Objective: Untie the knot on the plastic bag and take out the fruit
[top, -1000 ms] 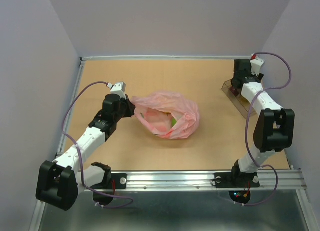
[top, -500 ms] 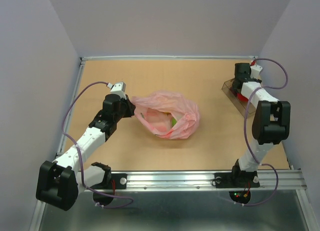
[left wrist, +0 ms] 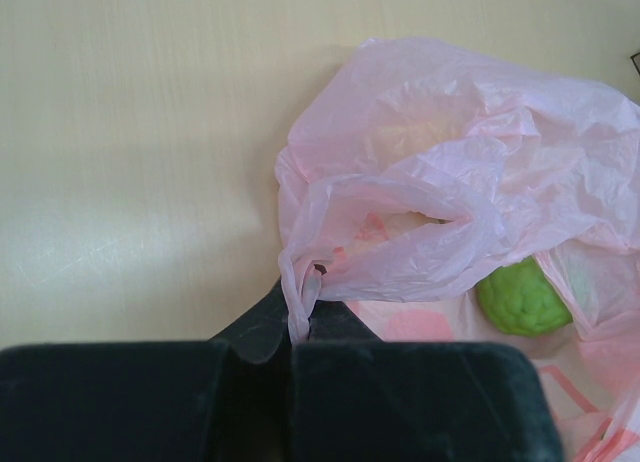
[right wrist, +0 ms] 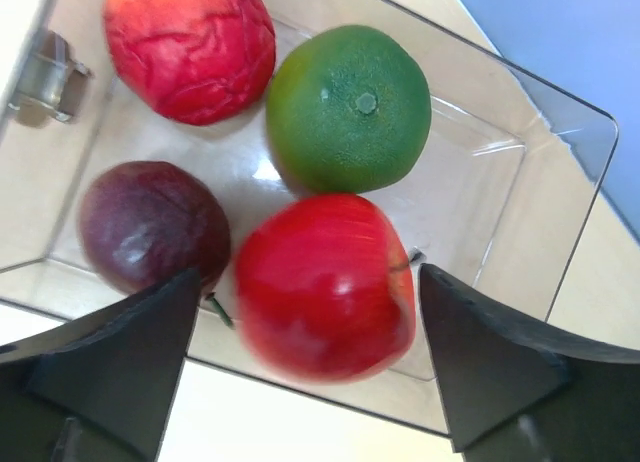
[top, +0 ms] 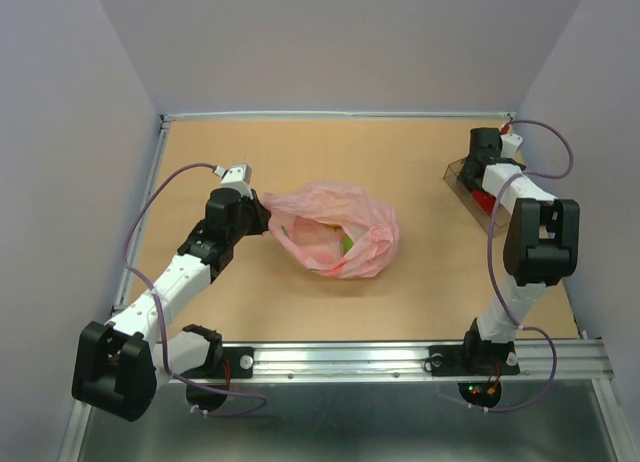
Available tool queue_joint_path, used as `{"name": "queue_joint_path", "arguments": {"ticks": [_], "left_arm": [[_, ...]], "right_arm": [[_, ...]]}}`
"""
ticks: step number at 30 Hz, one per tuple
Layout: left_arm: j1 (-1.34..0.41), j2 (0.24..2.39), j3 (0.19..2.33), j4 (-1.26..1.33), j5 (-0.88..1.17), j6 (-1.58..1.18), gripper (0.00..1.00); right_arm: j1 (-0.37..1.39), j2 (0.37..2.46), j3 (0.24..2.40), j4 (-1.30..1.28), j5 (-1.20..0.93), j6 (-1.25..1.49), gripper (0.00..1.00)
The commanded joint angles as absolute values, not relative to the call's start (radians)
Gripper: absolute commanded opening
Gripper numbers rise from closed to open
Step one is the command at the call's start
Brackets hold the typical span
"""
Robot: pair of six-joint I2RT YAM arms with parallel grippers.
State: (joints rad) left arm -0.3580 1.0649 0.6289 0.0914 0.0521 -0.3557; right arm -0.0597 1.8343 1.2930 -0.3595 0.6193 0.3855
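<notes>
The pink plastic bag [top: 335, 227] lies mid-table with its mouth open; no tied knot shows. My left gripper [top: 262, 214] is shut on a twisted strand of the bag's handle [left wrist: 300, 292] at the bag's left end. A bumpy green fruit [left wrist: 523, 297] lies inside the bag. My right gripper [right wrist: 308, 274] is open over the clear box [top: 468, 187], its fingers [right wrist: 120, 352] apart from a blurred red apple [right wrist: 325, 287] between them. In the box also lie a wrinkled red fruit [right wrist: 190, 47], a green fruit [right wrist: 348, 107] and a dark purple fruit [right wrist: 150, 227].
The clear box stands near the right wall at the back right. A raised rim [top: 330, 114] borders the table's far edge and its left side. The metal rail [top: 400, 357] with the arm bases runs along the near edge.
My right arm has drawn its elbow in and set its gripper low over the clear box, where the red apple now shows. The left arm and the bag have not moved.
</notes>
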Motion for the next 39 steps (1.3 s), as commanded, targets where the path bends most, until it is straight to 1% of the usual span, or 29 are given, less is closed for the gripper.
{"name": "queue_joint_path", "arguments": {"ticks": [1,8,9,11,13,19,22,23,24,27,30,33,35,38,39], "left_arm": [[-0.359,1.046,0.638,0.107,0.060,-0.339,0.00],[-0.360,1.048,0.640,0.109,0.060,-0.337,0.00],[-0.359,1.048,0.638,0.109,0.063,-0.337,0.00],[-0.359,1.048,0.638,0.112,0.064,-0.336,0.01],[-0.359,1.049,0.638,0.113,0.064,-0.334,0.01],[-0.360,1.048,0.634,0.124,0.078,-0.331,0.02],[-0.362,1.043,0.632,0.135,0.090,-0.330,0.03],[-0.362,1.043,0.630,0.137,0.094,-0.330,0.03],[-0.364,1.043,0.630,0.138,0.095,-0.330,0.03],[-0.364,1.040,0.633,0.132,0.103,-0.334,0.03],[-0.368,1.039,0.669,0.094,0.126,-0.364,0.03],[-0.376,1.037,0.695,0.071,0.140,-0.383,0.03],[-0.388,1.035,0.722,0.055,0.135,-0.390,0.03],[-0.396,1.035,0.758,0.017,0.140,-0.396,0.03],[-0.397,1.034,0.767,0.011,0.141,-0.396,0.03]], "right_arm": [[-0.066,1.740,1.307,-0.342,0.598,0.368,0.99],[-0.064,1.606,1.298,-0.376,0.542,0.373,1.00],[-0.064,1.586,1.292,-0.379,0.511,0.376,1.00],[-0.037,1.525,1.276,-0.388,0.351,0.362,1.00],[-0.002,1.467,1.256,-0.388,0.286,0.330,1.00],[0.305,1.358,1.226,-0.396,0.138,0.232,1.00],[0.478,1.338,1.232,-0.402,0.077,0.184,0.95],[0.523,1.339,1.239,-0.403,0.062,0.170,0.94],[0.613,1.356,1.247,-0.406,0.046,0.164,0.93],[0.733,1.402,1.285,-0.420,0.054,0.155,0.90],[0.868,1.506,1.316,-0.425,0.095,0.146,0.84],[0.928,1.568,1.345,-0.423,0.146,0.114,0.80],[0.939,1.630,1.368,-0.423,0.173,0.080,0.75],[0.942,1.701,1.400,-0.422,0.270,0.025,0.71],[0.942,1.716,1.408,-0.414,0.270,0.011,0.69]]}}
